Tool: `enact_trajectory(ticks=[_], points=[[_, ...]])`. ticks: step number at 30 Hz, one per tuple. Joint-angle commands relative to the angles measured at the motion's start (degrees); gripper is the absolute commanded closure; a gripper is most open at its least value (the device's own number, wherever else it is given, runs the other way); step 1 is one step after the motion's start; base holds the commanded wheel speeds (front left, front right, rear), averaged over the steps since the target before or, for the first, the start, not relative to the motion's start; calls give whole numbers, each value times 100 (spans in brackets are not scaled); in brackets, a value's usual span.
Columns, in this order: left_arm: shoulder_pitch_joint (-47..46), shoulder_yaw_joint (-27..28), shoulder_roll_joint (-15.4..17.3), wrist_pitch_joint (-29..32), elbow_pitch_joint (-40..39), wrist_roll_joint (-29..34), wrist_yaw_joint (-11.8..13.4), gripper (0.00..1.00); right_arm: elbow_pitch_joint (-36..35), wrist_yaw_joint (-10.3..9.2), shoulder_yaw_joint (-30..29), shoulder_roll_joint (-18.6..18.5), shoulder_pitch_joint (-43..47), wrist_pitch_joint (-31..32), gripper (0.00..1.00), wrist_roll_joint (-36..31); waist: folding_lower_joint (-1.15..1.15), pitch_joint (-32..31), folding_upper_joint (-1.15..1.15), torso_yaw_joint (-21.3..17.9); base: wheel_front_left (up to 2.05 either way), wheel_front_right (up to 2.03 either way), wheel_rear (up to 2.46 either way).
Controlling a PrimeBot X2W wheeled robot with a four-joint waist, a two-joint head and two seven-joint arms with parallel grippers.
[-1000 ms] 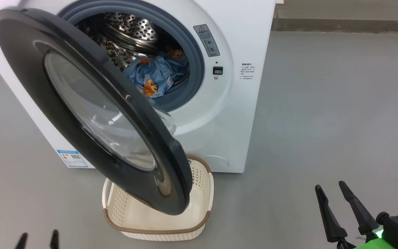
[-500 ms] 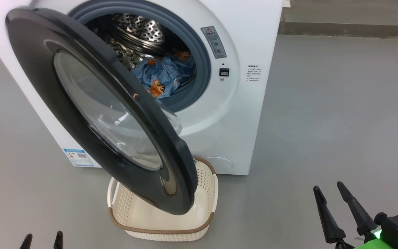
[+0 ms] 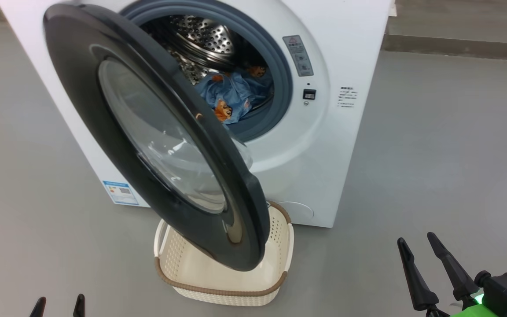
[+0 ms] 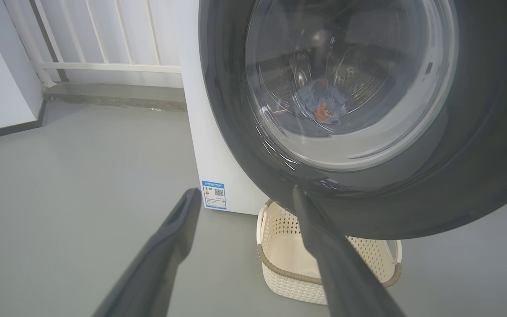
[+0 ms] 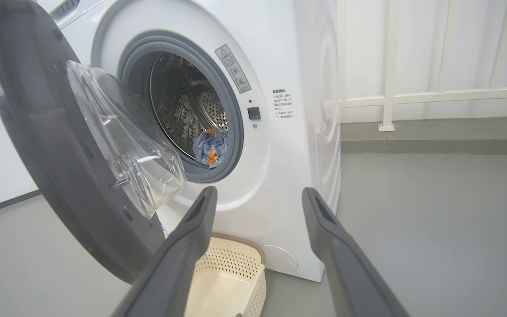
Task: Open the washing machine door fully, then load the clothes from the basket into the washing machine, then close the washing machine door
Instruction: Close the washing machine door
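washer point(image 3: 346, 57): white, far side
door point(image 3: 156, 141): black rim, clear bowl, half open, left
clothes point(image 3: 231, 94): blue, orange print, inside washer
basket point(image 3: 222, 291): cream, brown rim, floor, under door's near edge

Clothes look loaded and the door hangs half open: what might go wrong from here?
1. The light blue printed clothes lie right by the grey-blue rubber seal; the glossy black-rimmed round door may pinch them when shut.
2. The cream perforated basket sits under that door; a low push might knock it.
3. The open left gripper and right gripper hang clear of the door; they could slip on its rim.
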Motion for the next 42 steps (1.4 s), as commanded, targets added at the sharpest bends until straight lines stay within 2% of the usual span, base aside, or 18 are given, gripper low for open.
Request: enact_trajectory(ticks=[1,16,18,19,20,29,42], points=[[-106,192,63,-79,-176,48,4,0,-114,42,116,-127,-201,-46,0,23,0,-5,0,79,0,0,0],[-199,20,-76,-79,-306,65,4,0,331,42,407,-98,-884,-46,0,109,0,91,0,773,0,0,0],[-228,-20,-95,-79,-319,61,4,0,427,42,426,-92,-1022,-46,65,115,0,129,0,883,0,0,0],[-243,-37,-106,-79,-322,57,4,0,466,42,440,-88,-1092,-46,87,113,0,144,0,939,0,0,0],[-259,-59,-114,-79,-319,56,4,0,487,42,453,-78,-1160,-46,100,116,0,156,0,991,0,0,0],[-284,-101,-184,-79,-304,39,4,0,251,42,509,56,-1622,-46,100,0,0,147,0,1309,0,0,0],[-248,-29,-203,-79,-353,17,4,0,-802,42,979,155,-1961,-46,100,-298,0,78,0,1331,0,0,0]])
